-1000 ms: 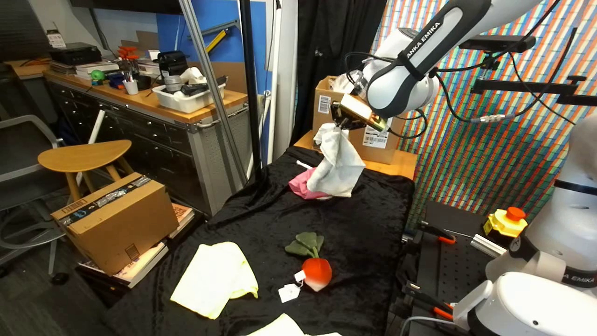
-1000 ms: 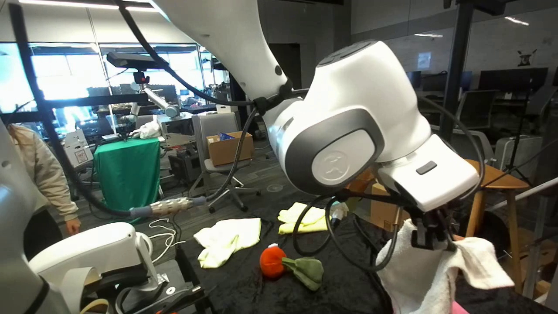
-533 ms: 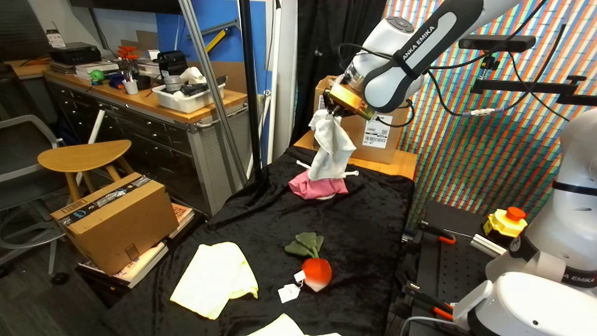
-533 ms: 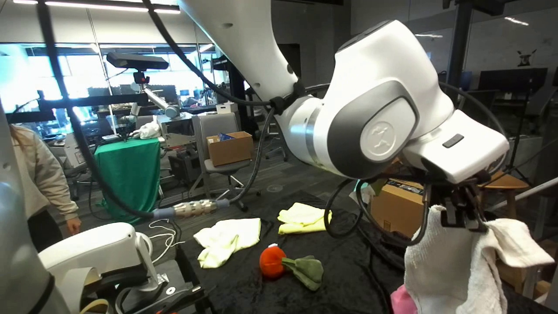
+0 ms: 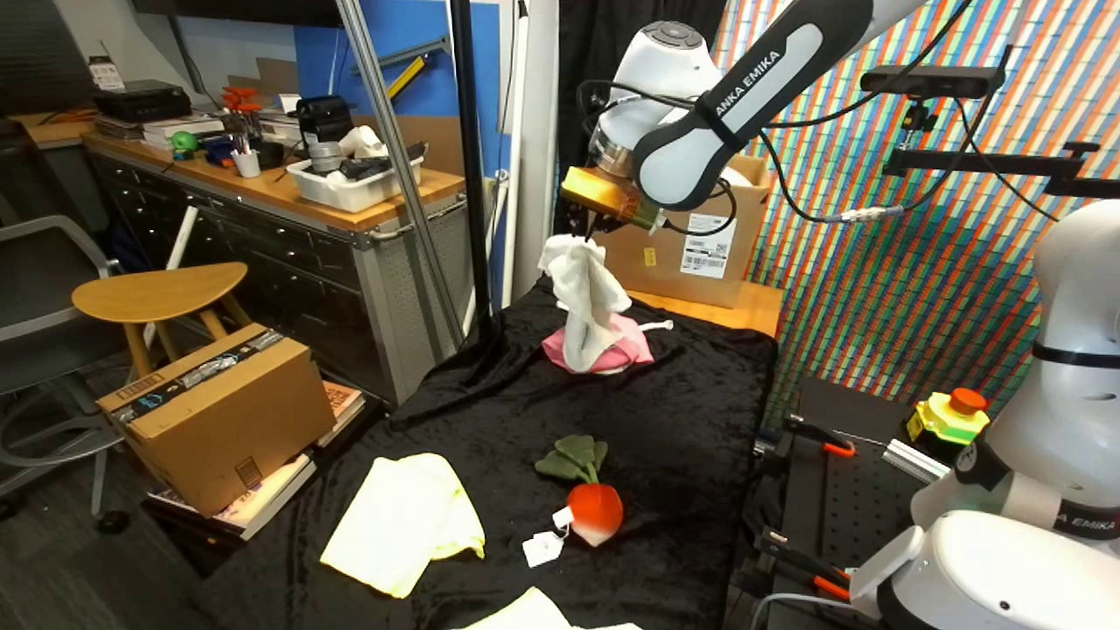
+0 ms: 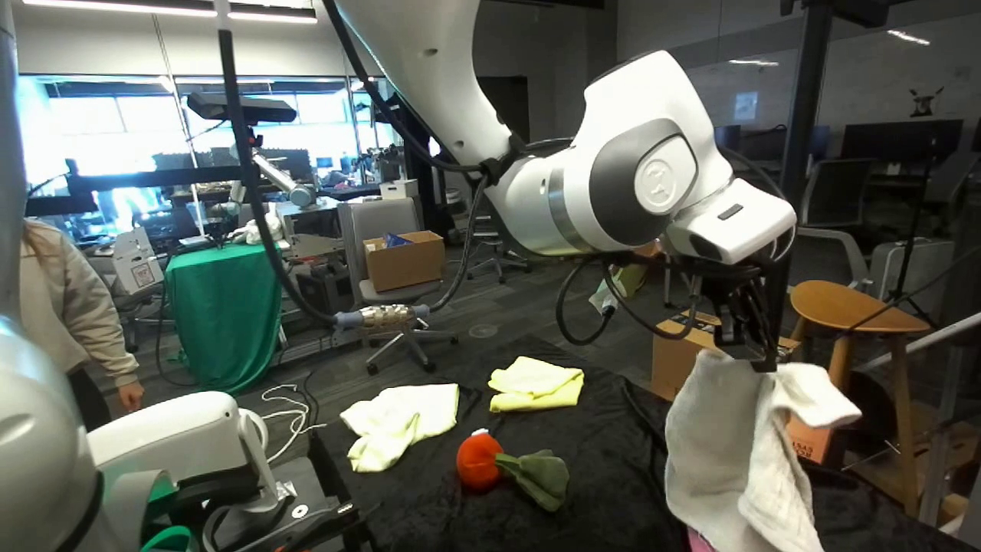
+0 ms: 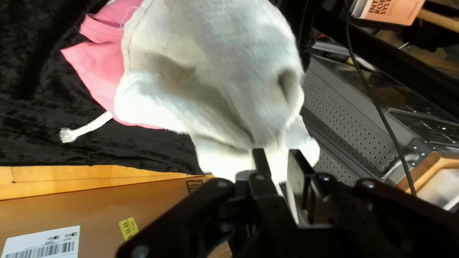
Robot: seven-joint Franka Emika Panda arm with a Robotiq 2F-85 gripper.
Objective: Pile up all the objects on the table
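Observation:
My gripper is above the far end of the black-covered table, its fingers apart with a gap between them. It also shows in both exterior views. The white towel hangs from the fingertips, its lower part over the pink cloth bag with a white cord. The towel fills the upper wrist view. A red-orange plush radish with green leaves, a yellow cloth and a pale yellow cloth lie nearer.
A cardboard box stands on a wooden table just behind the far end. A vertical metal post and a black pole rise beside the table. Another box sits low by a stool. The robot's mounting plate borders the table.
The gripper and towel have moved left in an exterior view, ending slightly higher over the pink bag. The fingers now stand apart and the towel still hangs from their tips.

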